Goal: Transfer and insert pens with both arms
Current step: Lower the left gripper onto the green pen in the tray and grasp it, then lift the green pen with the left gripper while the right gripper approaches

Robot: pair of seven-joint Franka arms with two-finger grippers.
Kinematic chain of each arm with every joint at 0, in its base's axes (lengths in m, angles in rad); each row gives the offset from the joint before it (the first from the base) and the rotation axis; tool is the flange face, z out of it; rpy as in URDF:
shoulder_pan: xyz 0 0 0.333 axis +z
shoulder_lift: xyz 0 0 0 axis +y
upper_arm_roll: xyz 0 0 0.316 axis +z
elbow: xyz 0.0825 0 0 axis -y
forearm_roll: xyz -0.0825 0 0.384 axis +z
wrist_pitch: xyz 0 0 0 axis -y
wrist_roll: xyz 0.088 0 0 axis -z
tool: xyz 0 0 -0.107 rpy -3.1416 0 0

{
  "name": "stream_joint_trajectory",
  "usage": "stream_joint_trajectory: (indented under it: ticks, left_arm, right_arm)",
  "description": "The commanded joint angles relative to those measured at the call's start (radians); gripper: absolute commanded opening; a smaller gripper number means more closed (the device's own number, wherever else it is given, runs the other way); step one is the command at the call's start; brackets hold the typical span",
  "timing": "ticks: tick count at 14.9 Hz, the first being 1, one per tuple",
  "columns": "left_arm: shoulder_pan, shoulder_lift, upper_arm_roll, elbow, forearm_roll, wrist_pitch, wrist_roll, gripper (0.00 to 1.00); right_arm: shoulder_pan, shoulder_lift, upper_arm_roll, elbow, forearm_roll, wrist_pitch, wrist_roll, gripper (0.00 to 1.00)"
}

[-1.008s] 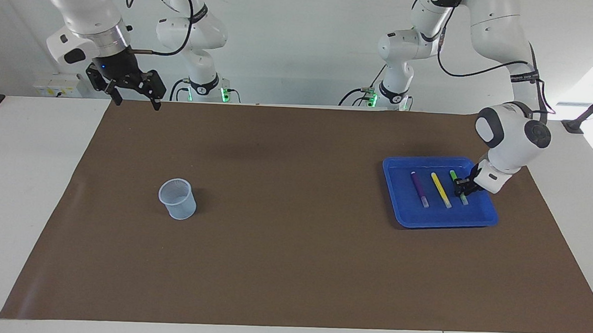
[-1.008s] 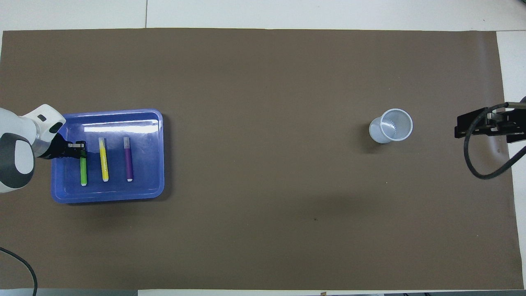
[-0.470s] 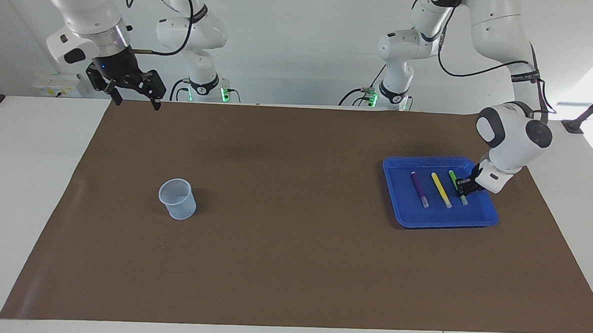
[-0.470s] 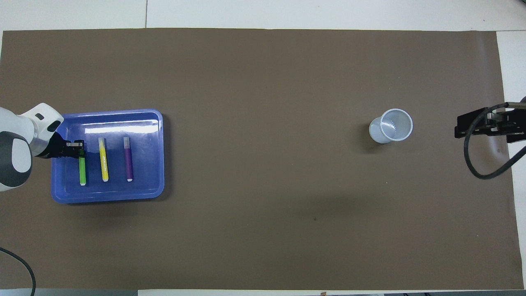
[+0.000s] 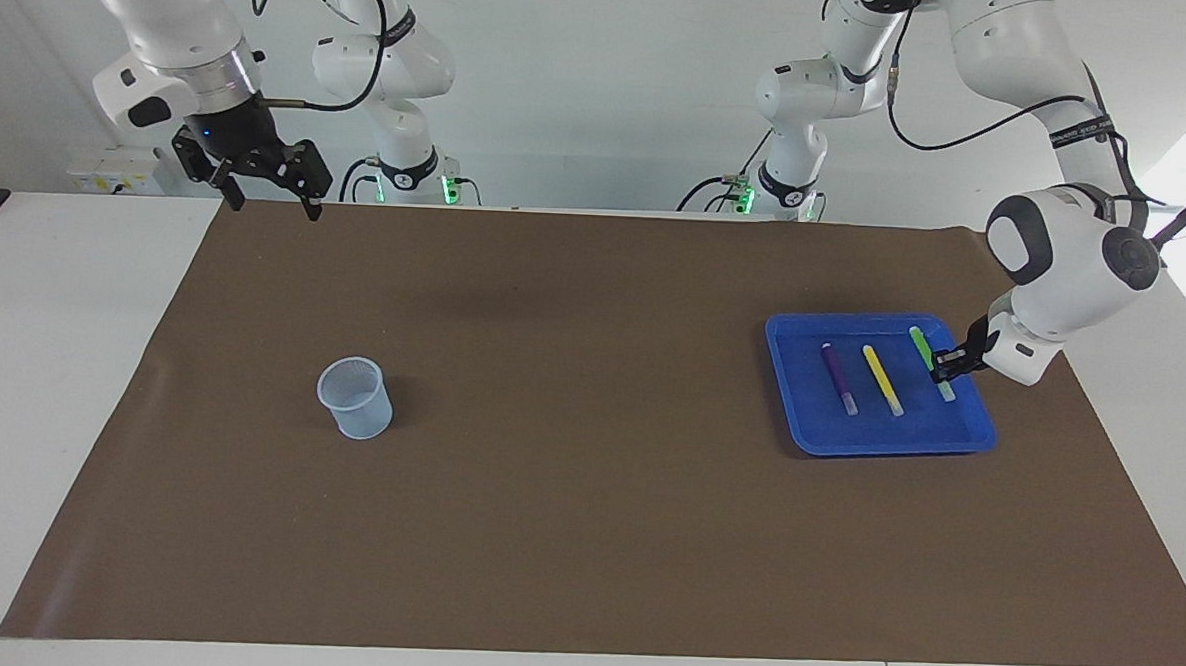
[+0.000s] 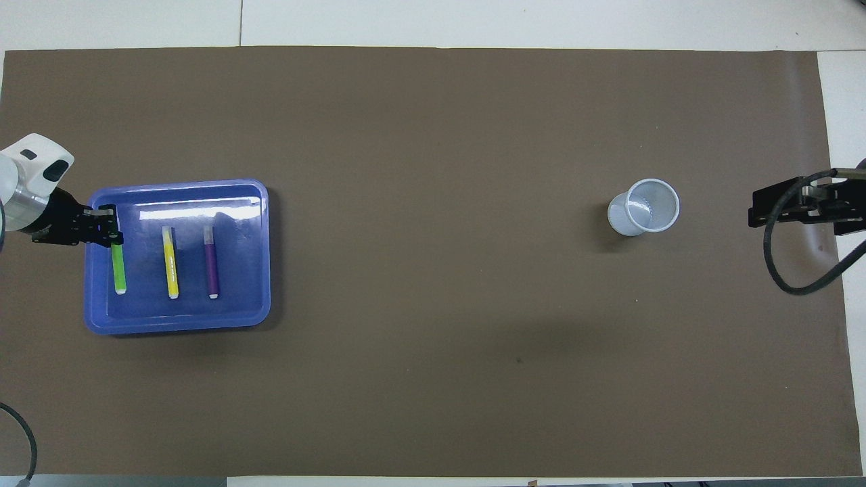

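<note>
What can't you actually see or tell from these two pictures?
- Green pen, both views: the left claw covers part of it.
- Cup, facing view: its wall hides the inside.
- Right arm, overhead view: the edge cuts off all but the right claw.
- Pens' printing, both views: too small.

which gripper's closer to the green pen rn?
Left. The left gripper is shut on the green pen over the blue tray. The right gripper waits open, in the air at the right arm's end of the table.
</note>
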Motion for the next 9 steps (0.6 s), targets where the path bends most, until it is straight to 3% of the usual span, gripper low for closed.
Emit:
stream_joint_trajectory:
  ticks: [1,5,9]
  left_arm:
    - [-0.011,0.002,-0.012,0.112,-0.075,-0.144,-0.097,0.0]
    - [-0.011,-0.011,-0.088,0.249,-0.22,-0.356,-0.385,0.0]
    - [-0.011,-0.104,-0.148,0.24,-0.445,-0.373,-0.695,0.0]
  right_arm:
    - [-0.012,-0.025,0.004,-0.031,0.001,0.012,-0.023,1.0]
    - [-0.01,-0.027,0.001,-0.031,0.001,0.012,-0.023,1.0]
    - [-0.002,-0.027,0.003,-0.033,0.002,0.012,-0.023,1.0]
